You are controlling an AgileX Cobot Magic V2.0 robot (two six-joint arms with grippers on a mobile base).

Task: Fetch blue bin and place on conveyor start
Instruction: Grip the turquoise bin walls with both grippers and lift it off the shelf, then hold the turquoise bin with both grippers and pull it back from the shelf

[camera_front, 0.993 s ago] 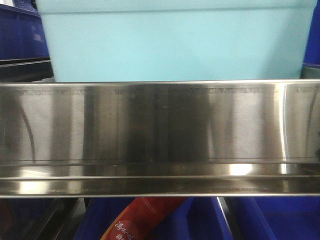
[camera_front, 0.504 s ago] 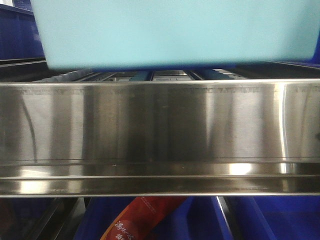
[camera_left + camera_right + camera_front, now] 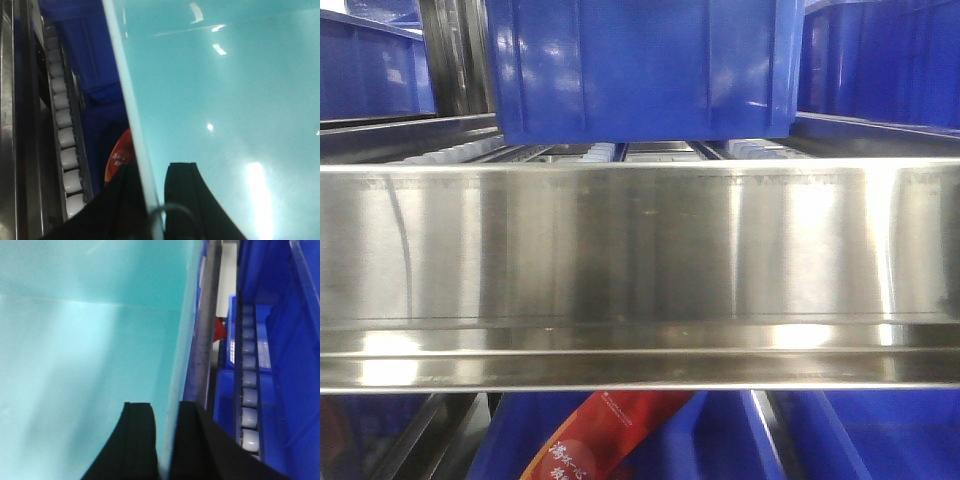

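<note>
The blue bin, a pale aqua smooth tub, fills the left wrist view (image 3: 225,100) and the right wrist view (image 3: 85,340). It is out of the front view. My left gripper (image 3: 154,195) is shut on the bin's thin left rim, one black finger outside the wall and one inside. My right gripper (image 3: 166,435) is shut on the bin's right rim in the same way. The conveyor start is out of view.
A stainless-steel shelf front (image 3: 640,250) spans the front view. A dark blue ribbed bin (image 3: 640,70) sits behind it on roller tracks (image 3: 65,135) (image 3: 248,390). More dark blue bins (image 3: 295,340) stand on the right. A red packet (image 3: 610,435) lies on the lower shelf.
The aqua bin has risen off the shelf and out of the top of the front view, uncovering the dark blue ribbed bin behind it.
</note>
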